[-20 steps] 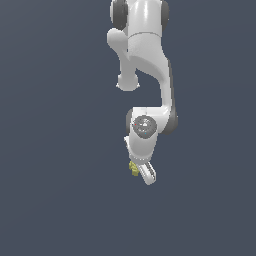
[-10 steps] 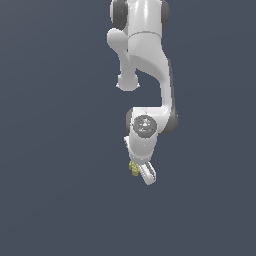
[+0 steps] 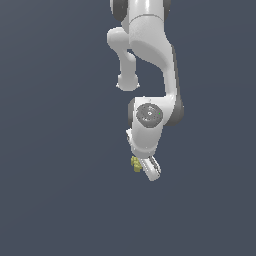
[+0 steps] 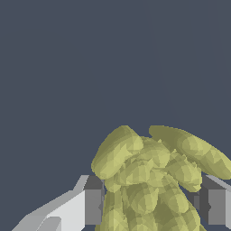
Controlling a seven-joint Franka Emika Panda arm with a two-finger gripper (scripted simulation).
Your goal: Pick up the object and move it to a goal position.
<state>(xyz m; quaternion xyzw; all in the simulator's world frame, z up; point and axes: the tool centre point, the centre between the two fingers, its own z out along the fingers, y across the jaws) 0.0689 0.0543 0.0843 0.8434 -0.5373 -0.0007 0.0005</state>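
Clamped on a knobbly yellow-green object (image 4: 149, 180), the gripper (image 4: 149, 205) of a white Franka Panda arm (image 3: 150, 55) hangs over a plain dark grey-blue surface (image 3: 55, 150) in this simulator render. Seen from the exterior view, the arm reaches down from the top edge of the frame, bends at a round grey-capped wrist joint (image 3: 149, 115), and ends in the gripper (image 3: 144, 167), which points downward. The wrist view shows two grey-tipped fingers (image 4: 92, 205), one pressing on each side of the lumpy cluster, whose elongated lobes bulge out past the fingertips. From outside, the object (image 3: 136, 164) appears only as a small yellow-green speck at the gripper's tip, on the exterior view's left of the white finger.
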